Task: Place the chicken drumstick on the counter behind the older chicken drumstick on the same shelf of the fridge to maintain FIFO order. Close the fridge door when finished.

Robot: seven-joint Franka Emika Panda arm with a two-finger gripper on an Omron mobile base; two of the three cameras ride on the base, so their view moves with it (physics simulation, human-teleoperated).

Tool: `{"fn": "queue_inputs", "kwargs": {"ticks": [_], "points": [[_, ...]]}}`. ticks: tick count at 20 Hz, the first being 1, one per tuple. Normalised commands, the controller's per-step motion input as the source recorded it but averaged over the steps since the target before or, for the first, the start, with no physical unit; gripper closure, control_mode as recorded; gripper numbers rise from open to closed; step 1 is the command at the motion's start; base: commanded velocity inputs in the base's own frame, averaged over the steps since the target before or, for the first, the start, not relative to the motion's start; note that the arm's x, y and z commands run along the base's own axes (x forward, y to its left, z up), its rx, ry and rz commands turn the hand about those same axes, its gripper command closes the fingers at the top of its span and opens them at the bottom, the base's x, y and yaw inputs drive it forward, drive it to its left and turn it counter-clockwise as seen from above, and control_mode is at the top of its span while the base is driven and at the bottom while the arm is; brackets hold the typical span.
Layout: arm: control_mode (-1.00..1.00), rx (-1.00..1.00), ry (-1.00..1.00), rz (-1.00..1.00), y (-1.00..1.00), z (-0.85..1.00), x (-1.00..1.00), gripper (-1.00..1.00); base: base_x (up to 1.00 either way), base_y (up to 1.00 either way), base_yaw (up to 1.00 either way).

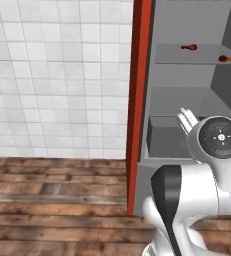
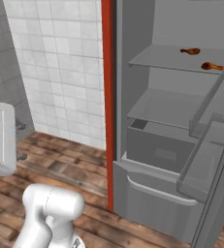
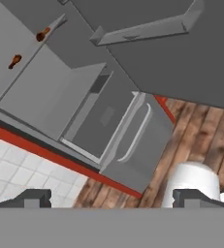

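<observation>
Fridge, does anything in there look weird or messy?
Nothing looks spilled or broken. The fridge stands wide open, and two chicken drumsticks lie bare on the upper shelf, one behind the other, with no plate underneath.

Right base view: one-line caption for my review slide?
Open fridge with two chicken drumsticks on the upper shelf.

Both base views look forward and down from behind the arm into the open fridge; the rolled hand view shares it from nearby.
</observation>
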Motion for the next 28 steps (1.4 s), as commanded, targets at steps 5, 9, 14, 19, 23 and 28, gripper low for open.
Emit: {"fn": "queue_inputs", "kwargs": {"ticks": [5, 9, 14, 19, 23, 28], "points": [[-1.0, 0.03, -0.01, -0.13, -0.4, 0.0, -0.03, -1.0, 0.0, 0.0, 0.0], [-1.0, 0.05, -0.01, -0.11, -0.6, 0.0, 0.05, -1.0, 0.0, 0.0, 0.0], [-1.0, 0.12, -0.14, -0.11, -0.94, -0.02, -0.23, -1.0, 0.0, 0.0, 0.0], [-1.0, 0.2, -0.21, -0.17, -1.0, -0.07, -0.6, -1.0, 0.0, 0.0, 0.0], [-1.0, 0.23, -0.17, -0.18, -1.0, 0.0, -0.41, -1.0, 0.0, 0.0, 0.0], [-1.0, 0.19, -0.14, -0.22, -1.0, 0.0, -0.13, -1.0, 0.0, 0.0, 0.0]]}}
